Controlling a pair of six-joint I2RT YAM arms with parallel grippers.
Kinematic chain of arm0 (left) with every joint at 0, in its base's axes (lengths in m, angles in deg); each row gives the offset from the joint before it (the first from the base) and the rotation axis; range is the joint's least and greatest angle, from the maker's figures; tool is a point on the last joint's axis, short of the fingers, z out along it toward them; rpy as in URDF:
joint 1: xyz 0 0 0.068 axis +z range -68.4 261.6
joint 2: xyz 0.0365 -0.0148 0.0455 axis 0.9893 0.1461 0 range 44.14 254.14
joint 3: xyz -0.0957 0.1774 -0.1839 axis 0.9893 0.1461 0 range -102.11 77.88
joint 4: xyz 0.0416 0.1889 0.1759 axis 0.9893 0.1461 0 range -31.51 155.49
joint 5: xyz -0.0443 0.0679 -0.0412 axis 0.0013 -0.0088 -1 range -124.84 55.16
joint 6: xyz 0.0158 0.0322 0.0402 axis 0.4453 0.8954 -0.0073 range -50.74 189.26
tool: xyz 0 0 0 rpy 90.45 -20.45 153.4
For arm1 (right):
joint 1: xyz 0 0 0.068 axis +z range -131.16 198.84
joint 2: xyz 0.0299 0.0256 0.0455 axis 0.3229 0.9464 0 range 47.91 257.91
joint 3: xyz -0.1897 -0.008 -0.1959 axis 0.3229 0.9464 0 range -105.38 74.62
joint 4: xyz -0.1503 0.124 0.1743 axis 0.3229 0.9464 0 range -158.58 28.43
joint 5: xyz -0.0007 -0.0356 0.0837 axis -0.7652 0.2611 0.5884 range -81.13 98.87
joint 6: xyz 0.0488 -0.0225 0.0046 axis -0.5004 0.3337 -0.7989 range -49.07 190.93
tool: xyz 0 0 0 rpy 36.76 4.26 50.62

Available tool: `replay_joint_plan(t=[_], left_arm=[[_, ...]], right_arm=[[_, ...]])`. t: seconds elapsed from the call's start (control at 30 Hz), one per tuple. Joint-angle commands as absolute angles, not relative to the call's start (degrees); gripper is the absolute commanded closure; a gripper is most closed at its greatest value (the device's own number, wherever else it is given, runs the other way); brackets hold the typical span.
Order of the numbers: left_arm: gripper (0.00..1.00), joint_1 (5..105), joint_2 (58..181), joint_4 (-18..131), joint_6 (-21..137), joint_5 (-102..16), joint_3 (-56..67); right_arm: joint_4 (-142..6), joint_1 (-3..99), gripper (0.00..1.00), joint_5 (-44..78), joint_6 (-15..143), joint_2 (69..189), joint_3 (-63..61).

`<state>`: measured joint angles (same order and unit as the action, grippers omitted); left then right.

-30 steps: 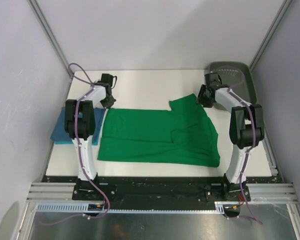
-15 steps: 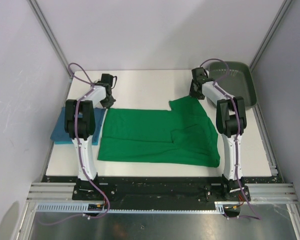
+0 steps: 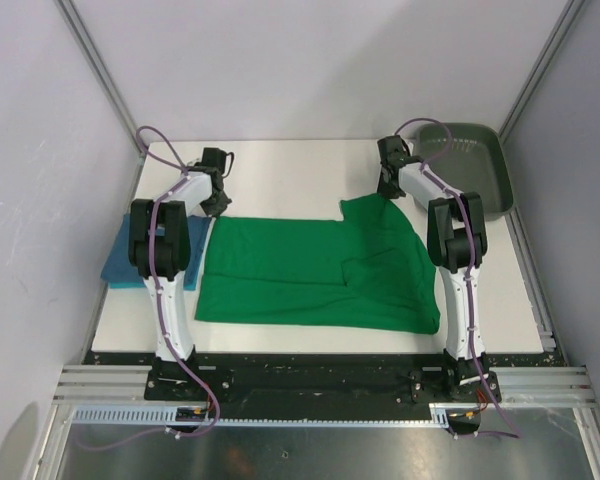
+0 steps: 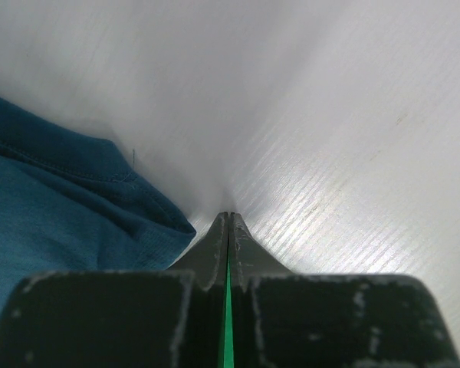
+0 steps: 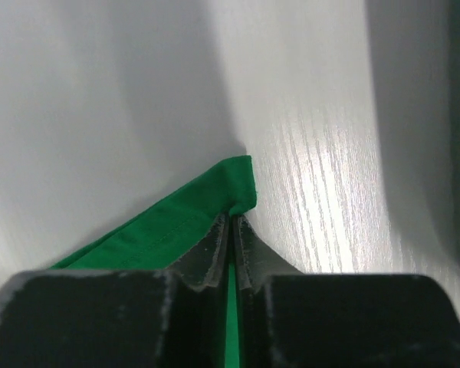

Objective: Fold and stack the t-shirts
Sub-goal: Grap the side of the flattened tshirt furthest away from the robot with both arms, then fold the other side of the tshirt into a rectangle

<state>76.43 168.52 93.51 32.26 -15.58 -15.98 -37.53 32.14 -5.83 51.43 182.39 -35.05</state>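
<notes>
White table [image 3: 280,165], grey enclosure walls, overhead and both wrist views checked. Far left: teal shirt [image 3: 118,265] lay folded at the table's left edge, partly under the left arm. It also showed as a blue mass [image 4: 54,222] just left of the fingers in the left wrist view. Left gripper [image 3: 218,203] sat at the far-left corner of the green shirt [image 3: 290,270]. Its jaws were pressed together [image 4: 228,216] with a thin sliver of green cloth caught between them. Green shirt was spread flat mid-table, long axis running left to right, with one flap doubled over on its right half. Right gripper [image 3: 388,188] sat at the far-right corner, jaws clamped [image 5: 232,218] on the green hem [image 5: 176,222], whose tip poked out just past the fingertips. Tray [image 3: 490,175] stood beyond, in the far-right corner, apart from the cloth. Judgement: each arm held its own far corner, and the whole garment lay toward the near edge from both sets of jaws, so a fold would need both arms drawing nearward in parallel, across the long axis.
</notes>
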Motion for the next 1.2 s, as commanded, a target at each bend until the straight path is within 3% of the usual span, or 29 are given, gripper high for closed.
replay_joint_plan(t=[0.0,0.53,0.77,1.17], left_arm=[[1.0,76.8,166.3,94.3,33.4,-15.0,-14.8],[1.0,77.1,160.2,94.0,34.7,-15.1,-14.7],[1.0,77.2,156.5,94.0,34.8,-15.6,-11.8],[1.0,77.2,144.1,92.0,32.4,-17.3,4.4]], right_arm=[[-35.0,32.4,0.97,-8.2,51.2,182.3,-35.0],[-30.4,32.0,1.0,-11.8,50.7,171.4,-36.4],[-29.7,32.5,1.0,-11.8,48.6,163.8,-27.6],[-28.9,35.7,1.0,-10.3,42.3,143.9,-3.8]])
